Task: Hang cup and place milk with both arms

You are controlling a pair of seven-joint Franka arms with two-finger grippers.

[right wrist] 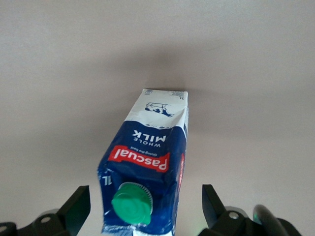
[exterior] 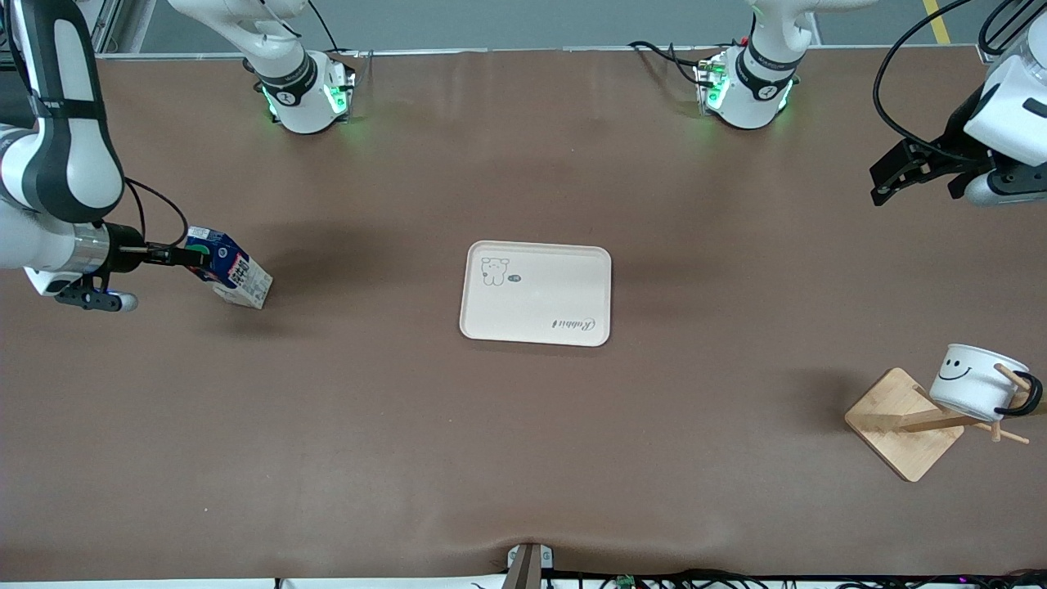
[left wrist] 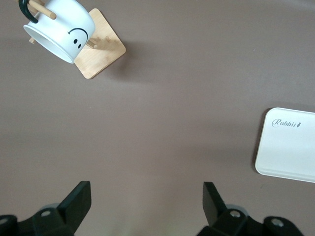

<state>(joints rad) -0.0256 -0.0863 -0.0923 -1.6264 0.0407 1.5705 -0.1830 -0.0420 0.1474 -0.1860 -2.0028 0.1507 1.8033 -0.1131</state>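
Note:
The milk (exterior: 231,271), a dark blue carton with a green cap, rests with its base on the table toward the right arm's end. My right gripper (exterior: 190,256) is open around its top. In the right wrist view the milk (right wrist: 147,167) sits between my right gripper's (right wrist: 142,206) spread fingers, and gaps show on both sides. The cup (exterior: 976,382), white with a smiley face, hangs by its black handle on a peg of a wooden rack (exterior: 900,421). It also shows in the left wrist view (left wrist: 59,29). My left gripper (exterior: 887,184) is open and empty, up over the table's left-arm end (left wrist: 146,201).
A white tray (exterior: 536,293) with a small bear print lies flat at the middle of the table, between the milk and the rack. Its corner shows in the left wrist view (left wrist: 288,147). Both arm bases stand along the table's robot edge.

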